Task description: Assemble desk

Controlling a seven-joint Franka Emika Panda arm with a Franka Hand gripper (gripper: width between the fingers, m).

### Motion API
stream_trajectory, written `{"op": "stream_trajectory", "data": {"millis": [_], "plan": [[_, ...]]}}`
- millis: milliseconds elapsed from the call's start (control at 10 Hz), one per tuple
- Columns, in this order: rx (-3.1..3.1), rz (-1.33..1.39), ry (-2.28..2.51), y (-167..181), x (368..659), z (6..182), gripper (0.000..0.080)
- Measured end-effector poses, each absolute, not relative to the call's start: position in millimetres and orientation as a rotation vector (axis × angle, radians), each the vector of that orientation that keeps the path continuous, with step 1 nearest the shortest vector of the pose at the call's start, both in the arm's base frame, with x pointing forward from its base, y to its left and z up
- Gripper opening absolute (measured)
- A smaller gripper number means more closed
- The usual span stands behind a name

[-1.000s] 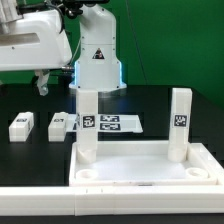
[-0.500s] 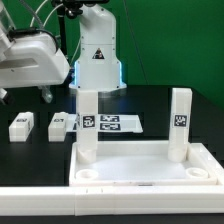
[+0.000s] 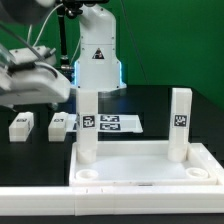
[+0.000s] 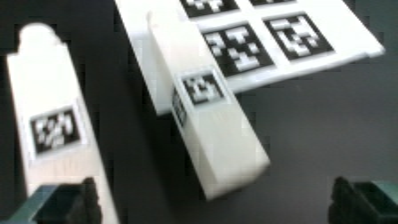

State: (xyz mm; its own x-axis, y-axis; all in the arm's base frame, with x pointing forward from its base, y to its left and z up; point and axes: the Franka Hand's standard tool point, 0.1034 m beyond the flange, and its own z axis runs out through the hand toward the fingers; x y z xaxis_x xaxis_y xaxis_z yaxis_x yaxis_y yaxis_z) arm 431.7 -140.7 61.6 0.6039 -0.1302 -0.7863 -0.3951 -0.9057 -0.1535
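The white desk tabletop [image 3: 125,170] lies at the front, with two white legs standing upright in its far corner sockets, one on the exterior view's left [image 3: 87,125] and one on its right [image 3: 180,122]. Two loose tagged legs lie on the black table, one further left [image 3: 20,127] and one nearer the middle [image 3: 60,125]. My gripper [image 3: 47,102] hangs just above them. In the wrist view both legs lie below, the nearer-middle leg [image 4: 210,115] in line with the open gripper [image 4: 214,203] and the other [image 4: 45,110] beside one fingertip [image 4: 63,205]. It holds nothing.
The marker board [image 3: 112,123] lies flat behind the tabletop, next to the loose legs; it also shows in the wrist view [image 4: 267,35]. A white border rail [image 3: 40,205] runs along the front. The robot base [image 3: 97,60] stands at the back.
The arm has come down and forward towards the two loose legs; the gripper is now lower, close above them. Legs and tabletop have not moved.
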Motion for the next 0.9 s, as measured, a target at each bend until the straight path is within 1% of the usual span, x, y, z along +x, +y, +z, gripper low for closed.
{"op": "stream_trajectory", "data": {"millis": [100, 200, 300, 500, 700, 900], "plan": [[-2.523, 1.229, 0.404, -135, 429, 56.5, 0.0649], [-2.496, 1.273, 0.406, -131, 425, 55.2, 0.0649], [-2.505, 1.264, 0.406, -133, 427, 52.4, 0.0649], [-2.505, 1.266, 0.407, -133, 426, 51.6, 0.0649], [-2.491, 1.296, 0.412, -132, 418, 40.4, 0.0649], [-2.492, 1.308, 0.410, -125, 413, 33.7, 0.0649]]}}
